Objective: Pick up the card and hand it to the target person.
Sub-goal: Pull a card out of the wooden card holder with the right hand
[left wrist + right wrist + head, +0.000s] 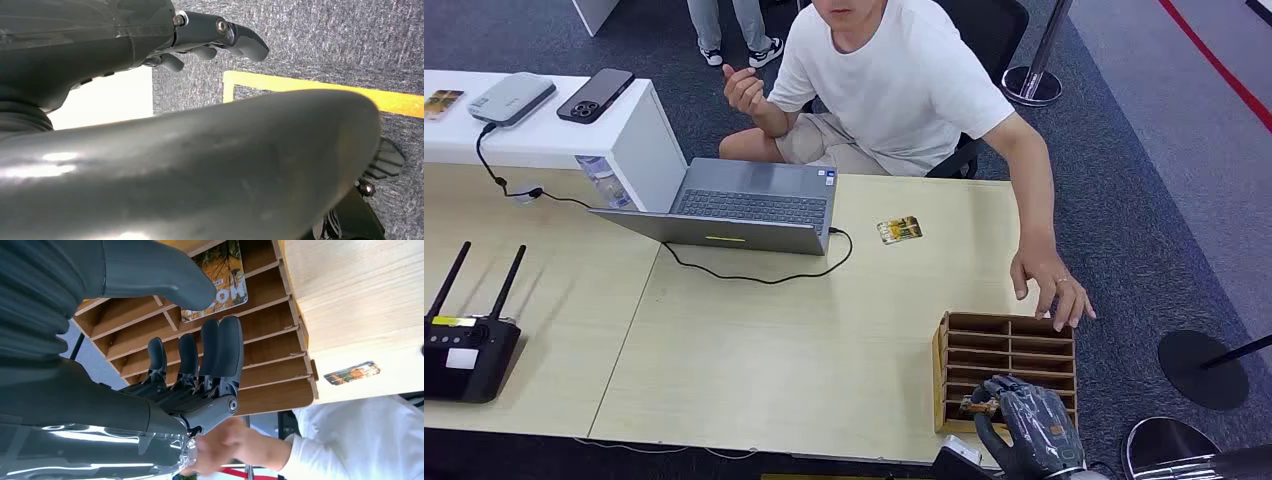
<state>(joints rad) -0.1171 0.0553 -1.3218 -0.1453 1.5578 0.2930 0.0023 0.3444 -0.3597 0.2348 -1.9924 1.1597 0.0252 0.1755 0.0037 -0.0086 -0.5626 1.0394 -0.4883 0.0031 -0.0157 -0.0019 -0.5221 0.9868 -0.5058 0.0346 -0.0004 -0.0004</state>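
A card (225, 280) with an autumn picture lies in a near slot of the brown wooden organizer (1004, 345) at the table's front right; its end sticks out as the card (977, 405). My right hand (1031, 428) reaches into that slot. The thumb (165, 275) lies over the card and the fingers (215, 355) stretch along the shelves beside it, not closed on it. A second card (899, 229) lies flat on the table by the laptop. The seated person in a white shirt rests a hand (1054, 292) at the organizer's far edge. My left hand (215, 35) hangs over the carpet, holding nothing.
An open grey laptop (744, 205) with a black cable stands mid-table. A black router (464, 345) sits at the front left. A white counter (639, 130) at the back left carries a phone (594, 95). Round stand bases (1204, 368) sit on the carpet to the right.
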